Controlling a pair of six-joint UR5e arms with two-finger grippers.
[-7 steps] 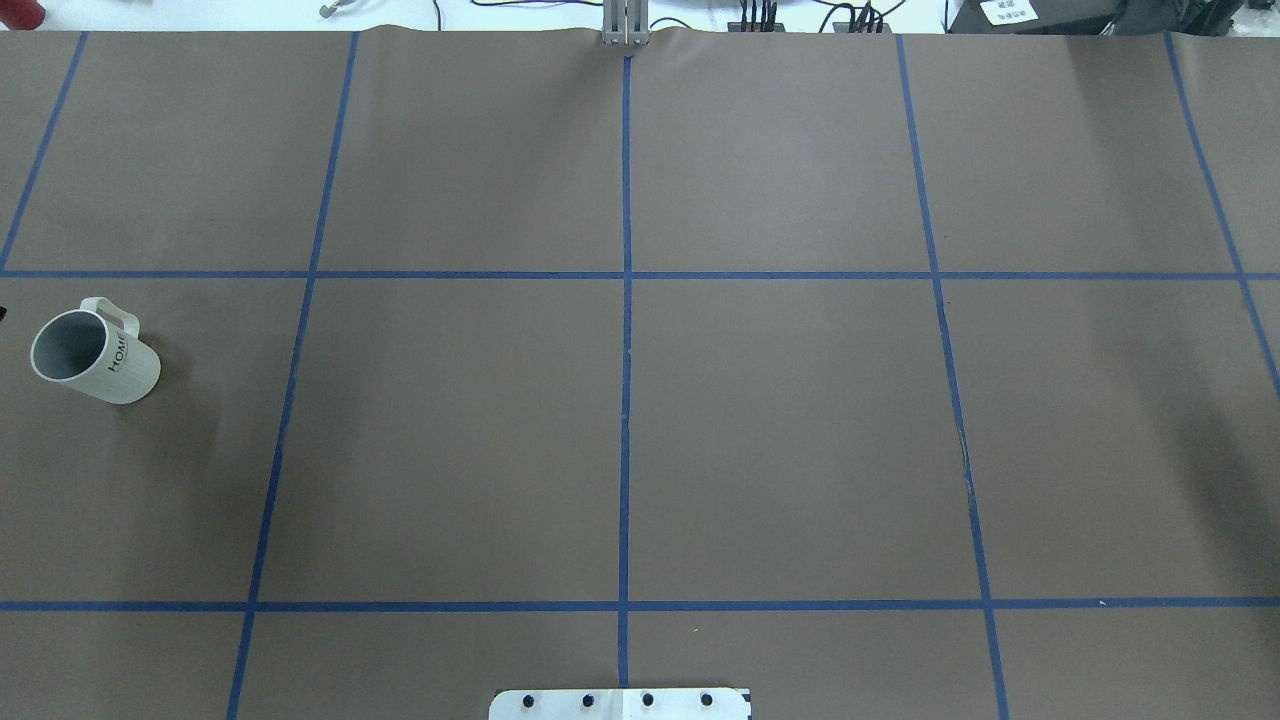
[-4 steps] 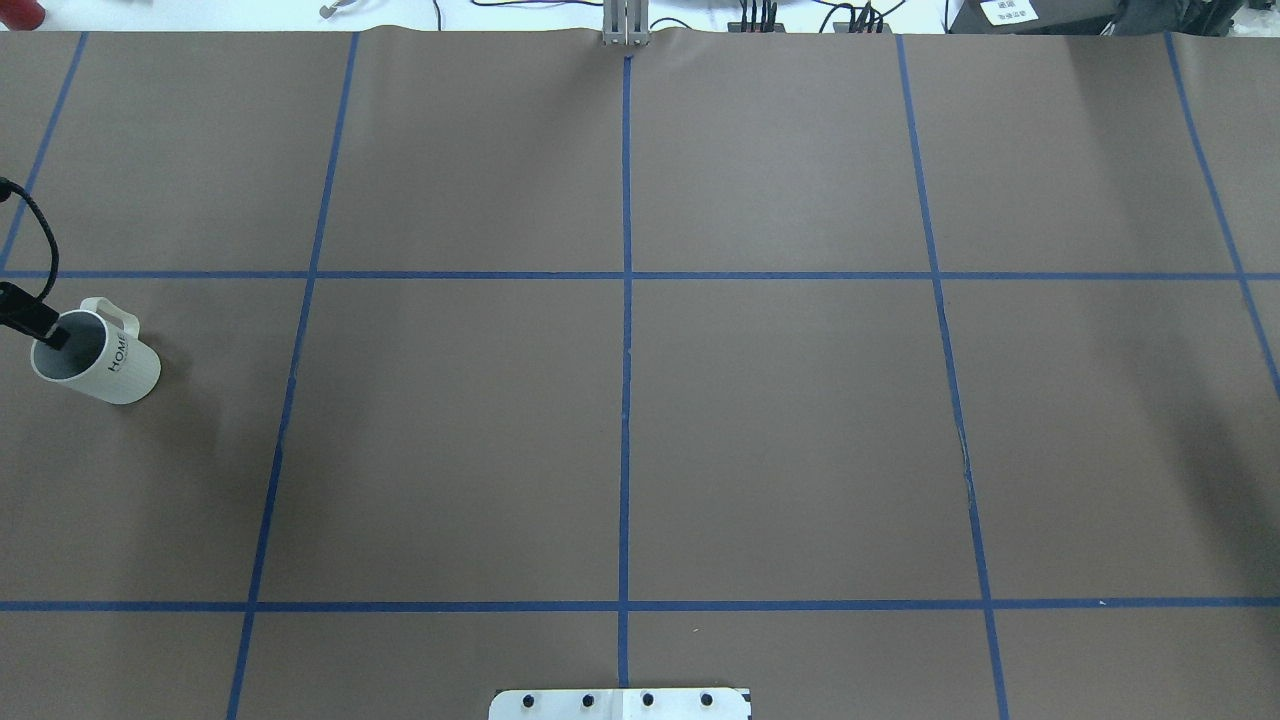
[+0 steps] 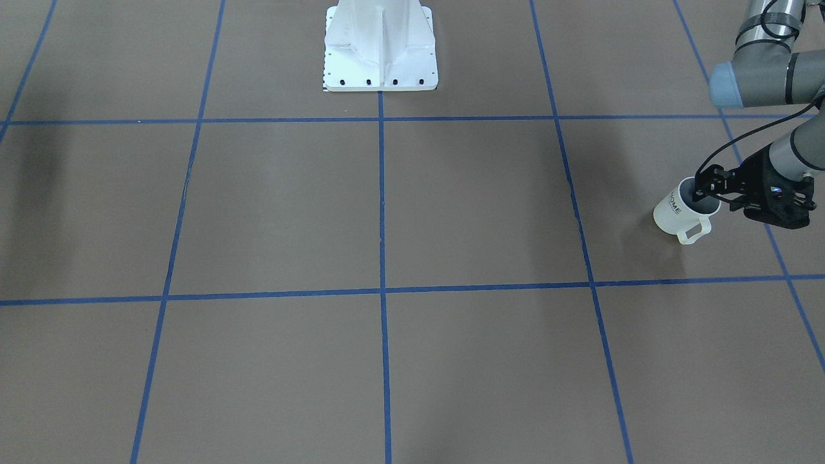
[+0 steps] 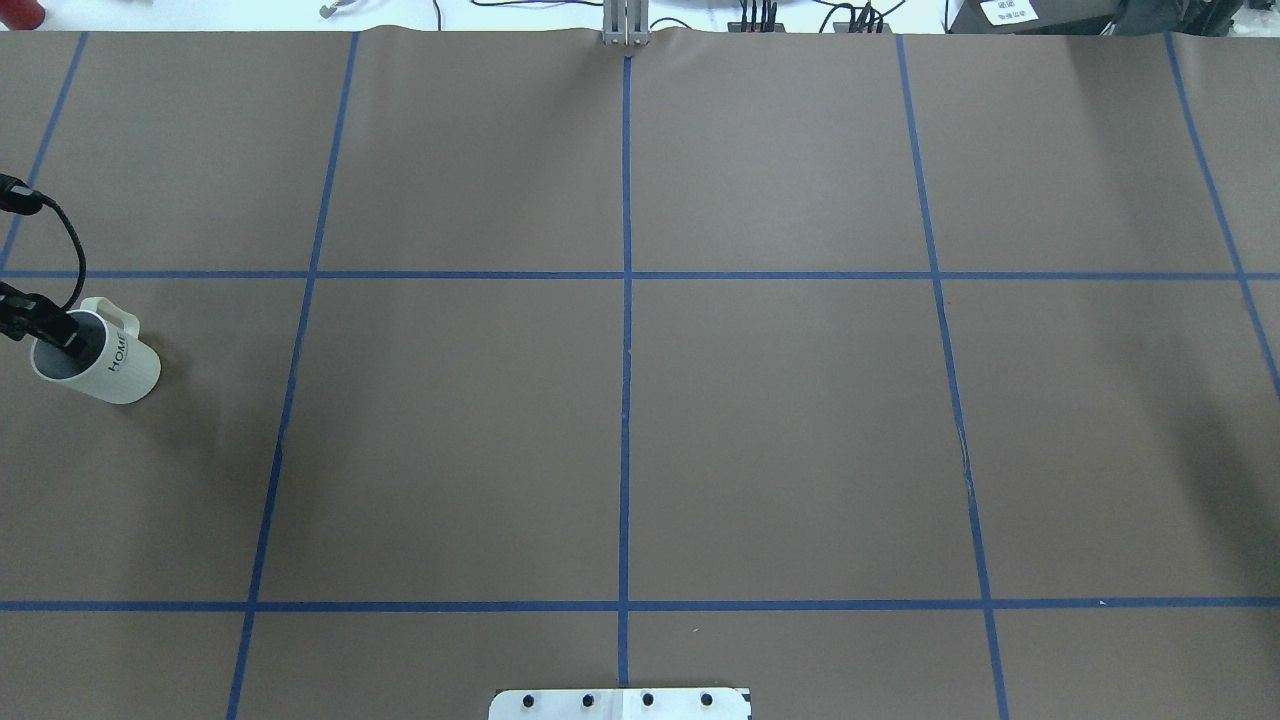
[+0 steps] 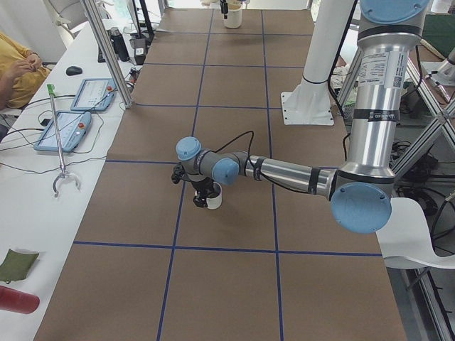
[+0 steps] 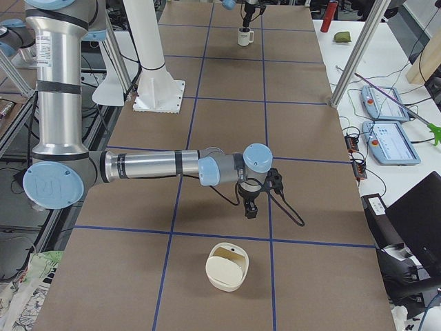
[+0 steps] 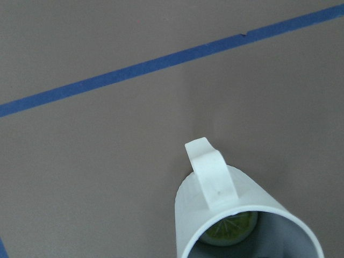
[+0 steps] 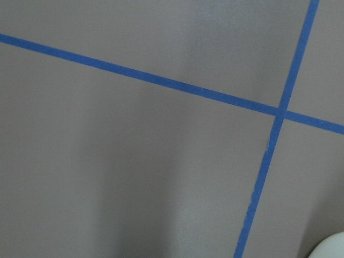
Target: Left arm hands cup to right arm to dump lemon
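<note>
The cup (image 4: 105, 360) is a white "HOME" mug standing upright at the table's far left, handle pointing away from the robot. It also shows in the front view (image 3: 677, 214) and in the left side view (image 5: 214, 198). The lemon (image 7: 229, 230) lies inside the cup (image 7: 226, 207), yellow-green. My left gripper (image 3: 701, 188) is open at the cup's mouth, with one finger (image 4: 62, 333) dipping inside the rim. My right gripper (image 6: 250, 207) hangs above the table at the other end. It is open.
A cream round container (image 6: 227, 267) sits on the table near the right gripper. The robot's white base plate (image 3: 380, 64) is at the middle of its side. Blue tape lines grid the brown table cover. A side table with tablets (image 5: 67, 128) and a seated person flank the left end.
My left gripper has come in from the left edge of the overhead view and moved over the cup's mouth. The cup has not moved.
</note>
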